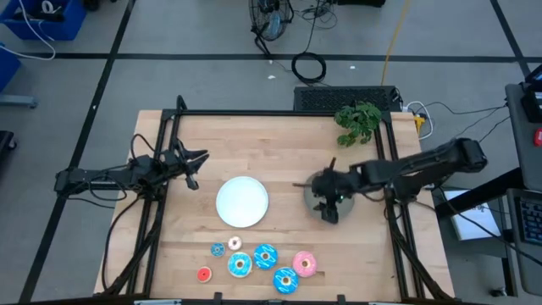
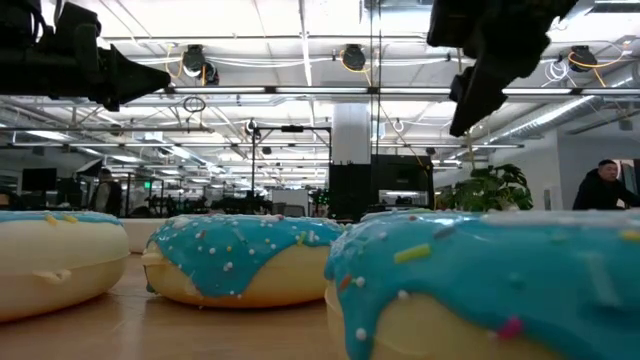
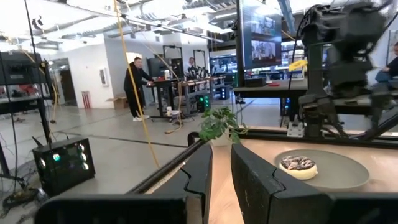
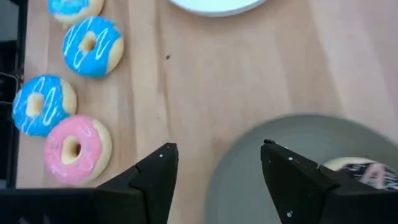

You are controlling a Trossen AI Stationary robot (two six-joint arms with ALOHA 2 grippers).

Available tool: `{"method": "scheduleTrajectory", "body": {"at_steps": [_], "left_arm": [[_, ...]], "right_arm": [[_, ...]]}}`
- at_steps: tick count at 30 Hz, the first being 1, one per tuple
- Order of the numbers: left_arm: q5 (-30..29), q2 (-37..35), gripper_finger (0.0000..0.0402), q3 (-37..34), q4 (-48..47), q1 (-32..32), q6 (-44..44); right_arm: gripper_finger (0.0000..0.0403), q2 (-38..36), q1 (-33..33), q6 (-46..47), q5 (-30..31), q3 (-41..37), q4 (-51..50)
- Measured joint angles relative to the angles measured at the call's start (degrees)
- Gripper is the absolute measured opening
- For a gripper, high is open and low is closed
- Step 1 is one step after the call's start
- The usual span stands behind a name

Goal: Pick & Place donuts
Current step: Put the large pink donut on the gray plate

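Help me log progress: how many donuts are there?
8 donuts. Seven lie near the table's front edge: four blue, one pink, one red, one white. One brown sits on the grey plate, beneath the right arm.

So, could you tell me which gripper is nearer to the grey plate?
The right gripper is nearer: it hangs open directly over the grey plate, which holds a brown donut. The left gripper sits far across the table, beyond the white plate.

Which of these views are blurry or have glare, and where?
Low view: the nearest blue donut fills the foreground out of focus, and the ceiling lamps flare. Right wrist view: the brown donut on the grey plate is smeared, while the pink donut stays fairly crisp. Left wrist view: the bright ceiling washes out. High view: even light, no glare.
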Motion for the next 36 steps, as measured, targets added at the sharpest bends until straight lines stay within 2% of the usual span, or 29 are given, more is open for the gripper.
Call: {"method": "scheduleTrajectory", "body": {"at_steps": [7,11,15,17,20,27,31,36], "left_arm": [[0.0,0.0,0.0067,0.0,0.3,0.0,-0.2],[-0.6,0.0,0.0067,0.0,0.7,0.0,-0.3],[-1.0,0.0,0.0067,0.0,0.6,0.0,-0.1],[-1.0,0.0,0.0067,0.0,0.6,0.0,0.0],[-1.0,0.0,0.0067,0.0,0.5,0.0,-0.1],[-1.0,0.0,0.0067,0.0,-1.8,0.0,-0.6],[-1.0,0.0,0.0067,0.0,-2.0,0.0,-0.6],[-1.0,0.0,0.0067,0.0,-2.0,0.0,-0.6]], "right_arm": [[0.0212,4.0,8.7,2.8,4.1,1.4,2.2],[0.0212,4.8,11.5,4.3,8.6,3.2,0.2],[0.0212,4.1,14.0,4.4,9.1,3.6,-0.4],[0.0212,3.1,15.1,3.7,9.4,3.6,-0.7],[0.0212,0.8,16.9,2.8,13.2,3.6,-1.2],[0.0211,-8.2,20.8,4.7,19.0,2.9,-4.1],[0.0203,-13.2,24.4,6.9,25.2,-1.2,-3.5],[0.0184,-16.4,25.6,8.3,25.5,-8.5,5.9]]}}
